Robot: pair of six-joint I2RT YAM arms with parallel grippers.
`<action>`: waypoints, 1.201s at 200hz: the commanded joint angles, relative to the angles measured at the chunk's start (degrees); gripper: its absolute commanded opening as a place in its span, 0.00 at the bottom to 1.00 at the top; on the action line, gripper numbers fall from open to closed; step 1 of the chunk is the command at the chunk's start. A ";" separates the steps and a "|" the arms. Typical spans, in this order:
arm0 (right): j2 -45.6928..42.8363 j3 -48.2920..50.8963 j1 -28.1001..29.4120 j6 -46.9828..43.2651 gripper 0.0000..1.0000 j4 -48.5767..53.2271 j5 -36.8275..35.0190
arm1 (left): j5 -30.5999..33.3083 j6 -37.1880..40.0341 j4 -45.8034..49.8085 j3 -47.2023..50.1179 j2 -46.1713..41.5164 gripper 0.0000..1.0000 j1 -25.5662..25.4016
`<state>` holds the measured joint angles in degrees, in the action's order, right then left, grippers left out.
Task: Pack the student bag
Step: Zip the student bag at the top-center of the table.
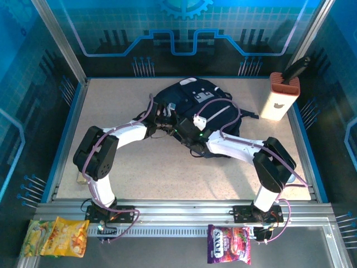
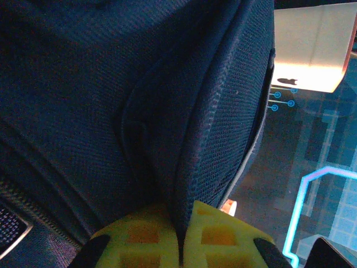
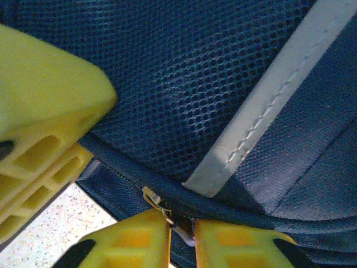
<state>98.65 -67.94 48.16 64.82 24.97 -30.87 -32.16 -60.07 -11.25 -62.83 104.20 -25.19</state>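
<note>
Pinching the student bag [image 1: 189, 99] — left gripper [image 2: 181, 245]; closing around its zip pull — right gripper [image 3: 181, 239].

Left arm [image 1: 120, 137] and right arm [image 1: 234, 146] are showing white links, black joints; purple cables [image 1: 82, 163] are looping alongside; fingers [image 2: 139, 234] are showing yellow, square hollows.

The student bag [image 1: 184, 97] is 1 large dark navy backpack lying flat at the far middle of the table [image 1: 139, 173]; grey-white patches sit at its far end; thin white stripes curve across its front; close up, its woven fabric [image 2: 83, 84] rises in 1 upright fold; elsewhere mesh [image 3: 184, 72], a pale stitched stripe and a zip show.
</note>
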 commanded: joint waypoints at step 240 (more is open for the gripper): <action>-11.17 8.30 -10.13 -33.86 0.01 -3.74 9.22 | -0.31 9.65 8.41 -0.35 -5.45 0.24 8.43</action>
<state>82.94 -55.46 38.39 42.24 23.77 -26.04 -34.89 -52.77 -4.01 -64.79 103.98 -19.99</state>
